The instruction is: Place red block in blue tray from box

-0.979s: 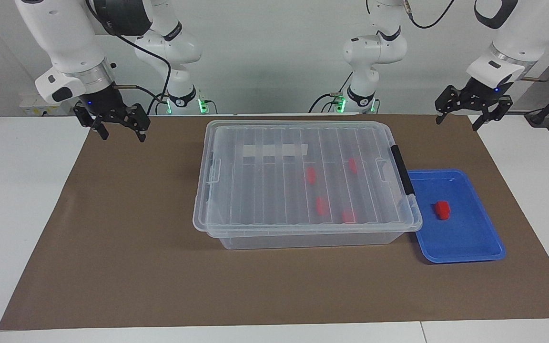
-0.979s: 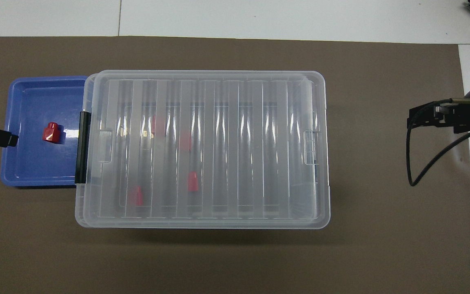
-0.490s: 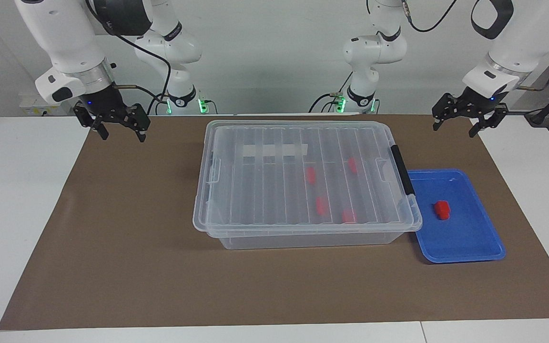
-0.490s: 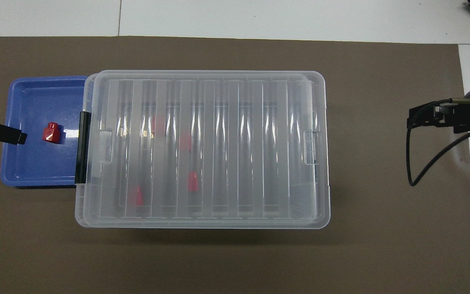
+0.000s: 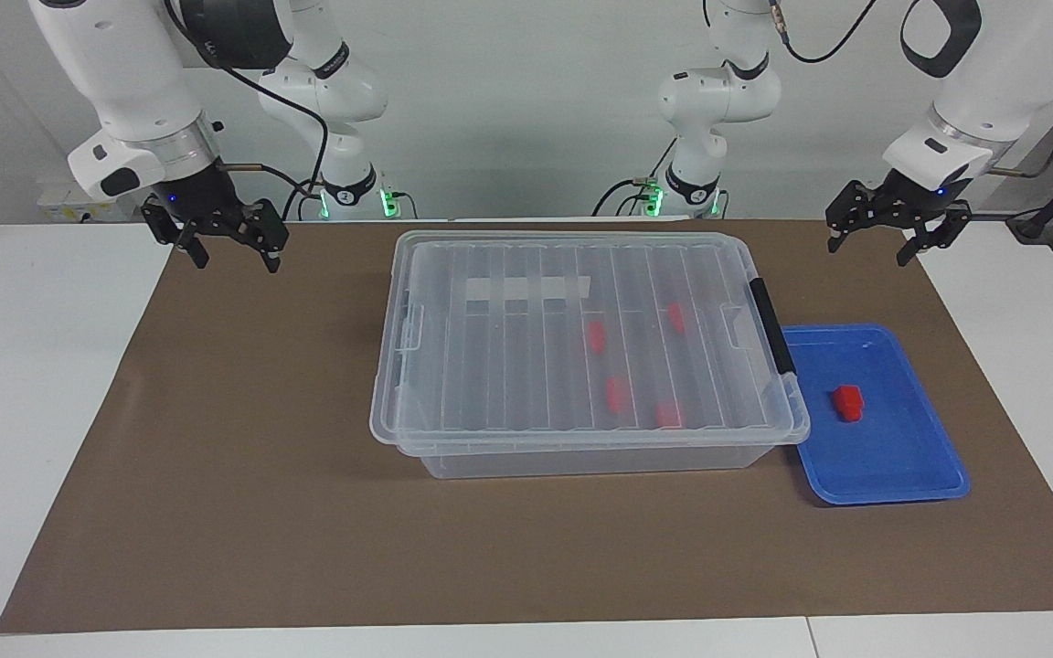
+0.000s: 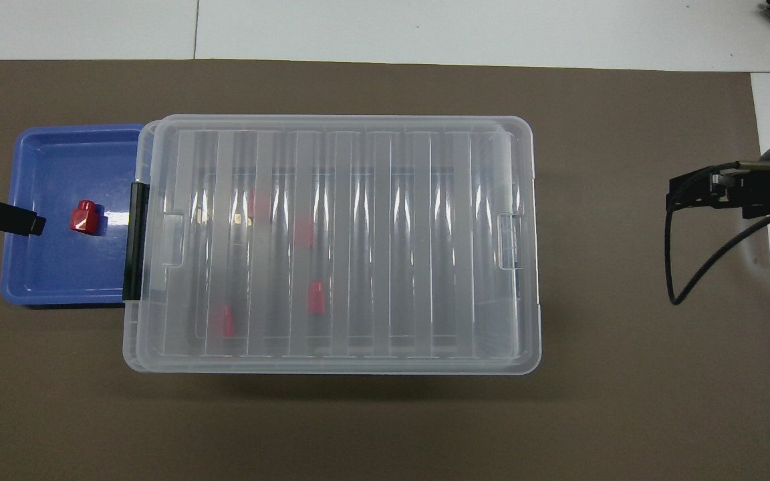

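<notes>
In the facing view, the right hand (image 5: 232, 245) hangs at ten o'clock over the brown mat (image 5: 243, 475), fingers apart, empty. The box (image 5: 581, 338) sits mid-desk, lid on (four red blocks inside). At four o'clock, the red block (image 5: 848, 402) lies in the blue tray (image 5: 910, 457), its long axis and stud pointing away from the robots. The left hand (image 5: 881, 239) hangs at two o'clock, fingers apart, empty.
</notes>
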